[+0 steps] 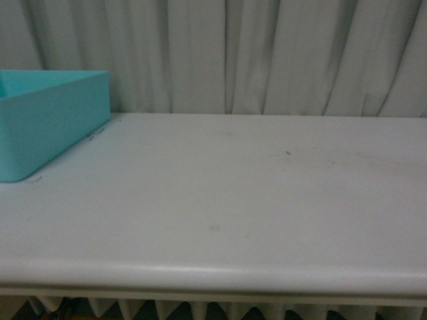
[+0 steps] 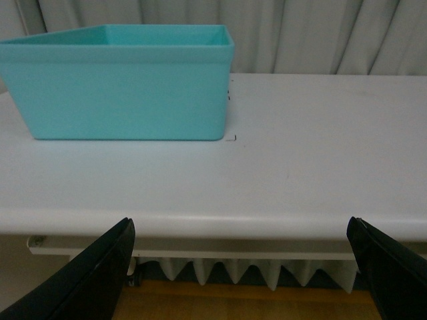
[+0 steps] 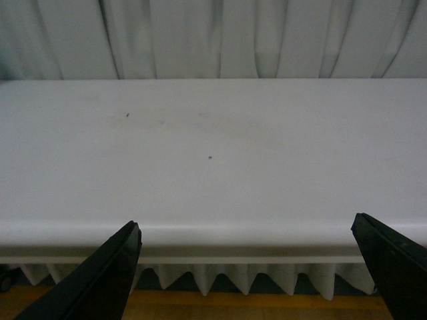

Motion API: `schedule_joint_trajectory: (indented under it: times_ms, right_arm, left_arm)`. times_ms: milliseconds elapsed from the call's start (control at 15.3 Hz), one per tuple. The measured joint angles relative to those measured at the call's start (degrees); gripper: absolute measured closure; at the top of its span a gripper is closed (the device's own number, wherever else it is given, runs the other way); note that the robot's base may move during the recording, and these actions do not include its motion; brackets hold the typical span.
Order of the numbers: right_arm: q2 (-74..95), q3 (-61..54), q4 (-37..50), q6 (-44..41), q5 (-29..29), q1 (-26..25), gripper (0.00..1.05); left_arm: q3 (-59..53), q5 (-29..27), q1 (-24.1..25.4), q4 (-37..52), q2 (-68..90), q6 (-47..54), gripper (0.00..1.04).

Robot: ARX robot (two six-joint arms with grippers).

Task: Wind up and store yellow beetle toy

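1. Where the front view looked across it, a white table (image 1: 233, 200) filled most of the picture; its rounded near edge ran the full width, and its far edge met a pale pleated curtain (image 1: 267, 53). A few small dark specks marked the top. A white pleated skirt (image 2: 253, 273) hung below the near edge, seen from both wrist views, above a wooden floor (image 3: 233, 310).
2. A turquoise bin (image 1: 47, 120), open-topped with plain walls, stood at the far left corner of the table. In the left wrist view (image 2: 133, 93) it sat well back from the near edge. Its floor could not be seen from any view.
3. Left gripper (image 2: 240, 267): two black fingers (image 2: 93, 280) stood wide apart, holding nothing, hanging off the table just outside its near edge, facing the bin.
4. Right gripper (image 3: 247, 273): two black fingers (image 3: 100, 280) likewise spread wide, holding nothing, off the near edge, facing bare tabletop.
5. Yellow beetle toy: not visible in any of the three views; its place could not be told.
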Motion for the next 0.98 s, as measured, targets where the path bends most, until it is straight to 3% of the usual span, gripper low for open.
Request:
schedule_joint_trajectory:
  times_ms: [980]
  right_arm:
    - [0.0, 0.0, -0.2, 0.0, 0.0, 0.0, 0.07]
  left_arm:
    - [0.0, 0.0, 0.0, -0.2, 0.0, 0.0, 0.07]
